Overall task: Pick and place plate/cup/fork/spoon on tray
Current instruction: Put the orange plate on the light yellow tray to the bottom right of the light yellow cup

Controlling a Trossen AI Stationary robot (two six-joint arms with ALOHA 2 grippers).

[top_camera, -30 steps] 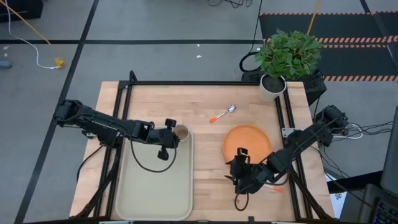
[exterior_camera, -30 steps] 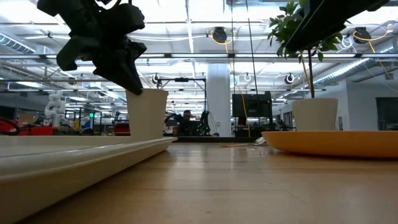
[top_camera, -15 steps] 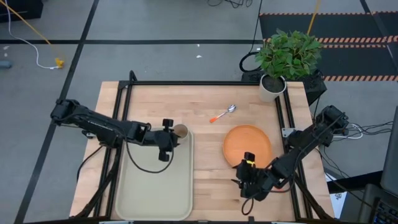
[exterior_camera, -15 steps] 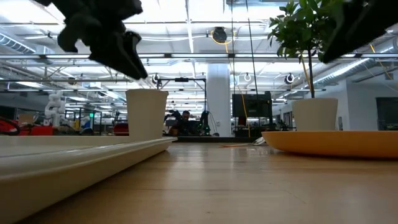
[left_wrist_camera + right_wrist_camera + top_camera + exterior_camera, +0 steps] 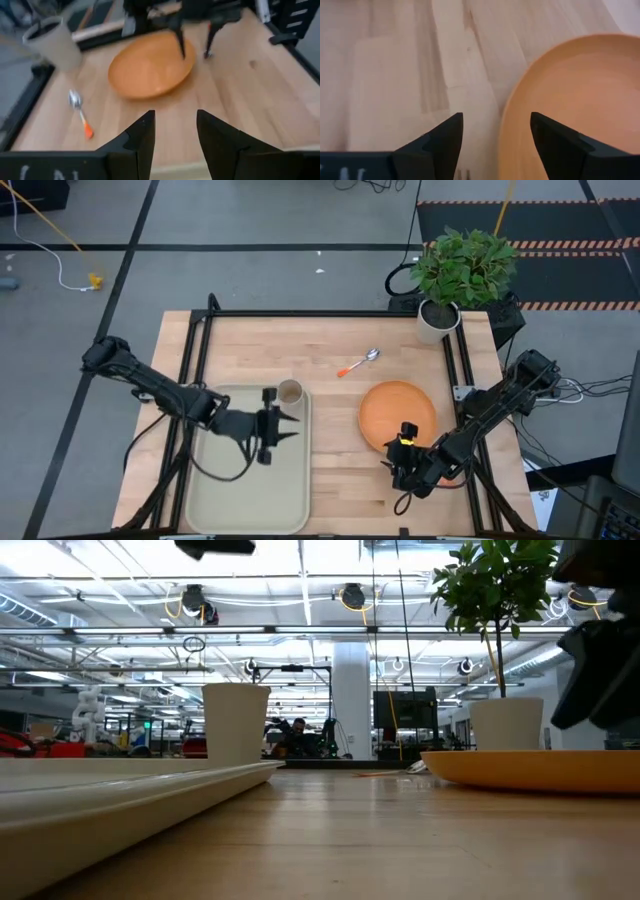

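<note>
High view gives you the wooden worktop (image 5: pixel 330 350) first, with the tray (image 5: pixel 225 500) lying on its left half. To the right of it sits the plate (image 5: pixel 392 408), bare and well apart from the tray. Your cup (image 5: pixel 290 392) stands upright at the tray's far right corner. The spoon (image 5: pixel 359 364) lies beyond the plate. Your left end effector (image 5: pixel 288 425) hangs over the tray, released and empty; the right end effector (image 5: pixel 404 476), fingers spread, sits at the plate's near edge, holding nothing
</note>
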